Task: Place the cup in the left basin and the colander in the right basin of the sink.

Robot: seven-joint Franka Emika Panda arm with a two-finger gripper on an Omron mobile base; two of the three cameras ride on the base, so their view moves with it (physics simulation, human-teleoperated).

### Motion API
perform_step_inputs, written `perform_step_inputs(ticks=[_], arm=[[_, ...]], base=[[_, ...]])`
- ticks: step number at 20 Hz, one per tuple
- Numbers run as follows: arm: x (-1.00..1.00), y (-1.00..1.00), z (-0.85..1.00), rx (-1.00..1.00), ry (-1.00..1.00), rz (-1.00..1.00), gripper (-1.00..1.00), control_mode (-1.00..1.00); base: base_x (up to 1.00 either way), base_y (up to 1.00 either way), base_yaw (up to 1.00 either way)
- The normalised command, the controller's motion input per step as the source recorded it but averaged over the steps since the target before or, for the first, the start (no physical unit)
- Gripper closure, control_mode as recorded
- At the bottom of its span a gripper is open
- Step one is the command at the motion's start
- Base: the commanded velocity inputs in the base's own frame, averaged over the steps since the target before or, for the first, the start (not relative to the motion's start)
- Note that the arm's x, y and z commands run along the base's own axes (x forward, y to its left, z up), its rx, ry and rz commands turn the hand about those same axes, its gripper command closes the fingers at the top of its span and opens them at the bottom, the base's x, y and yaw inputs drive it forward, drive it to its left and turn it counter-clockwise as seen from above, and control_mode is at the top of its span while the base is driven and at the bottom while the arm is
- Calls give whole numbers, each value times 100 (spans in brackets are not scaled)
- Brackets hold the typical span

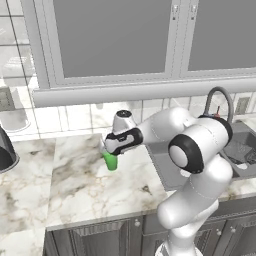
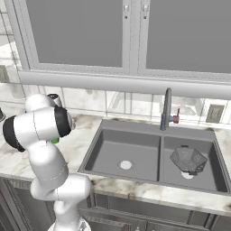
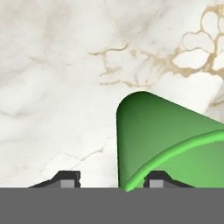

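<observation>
The green cup (image 1: 110, 161) stands upright on the marble counter, left of the sink (image 2: 135, 124); a sliver of it (image 2: 55, 141) peeks out behind my arm. My gripper (image 1: 106, 150) hangs right over the cup's rim. In the hand view the cup (image 3: 166, 135) looms close, and its rim wall runs between the two fingertips of the gripper (image 3: 114, 180), one finger inside and one outside. The fingers stand apart with gaps to the wall. The dark grey colander (image 2: 188, 159) lies in the right basin (image 2: 212, 176). The left basin (image 2: 108, 149) holds only its pale drain.
A tall arched faucet (image 2: 166, 108) rises behind the sink's divider. A dark rounded appliance (image 1: 5, 150) sits at the counter's far left. The counter's front edge (image 1: 100, 220) runs above the cabinet doors, and a window ledge (image 1: 125, 92) overhangs the back wall.
</observation>
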Motion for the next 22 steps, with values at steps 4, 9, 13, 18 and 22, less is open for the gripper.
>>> perform_step_inputs(ticks=[4,9,13,18,22], arm=[[0,1,0,0,0,0,100,-100],[0,0,0,0,0,0,100,-100],[-2,0,0,0,0,0,100,-100],[-25,-23,4,0,-1,0,100,-100],[-46,-42,10,0,-4,0,100,-100]], base=[[0,0,0],[0,0,0],[0,0,0],[0,0,0],[0,0,0]])
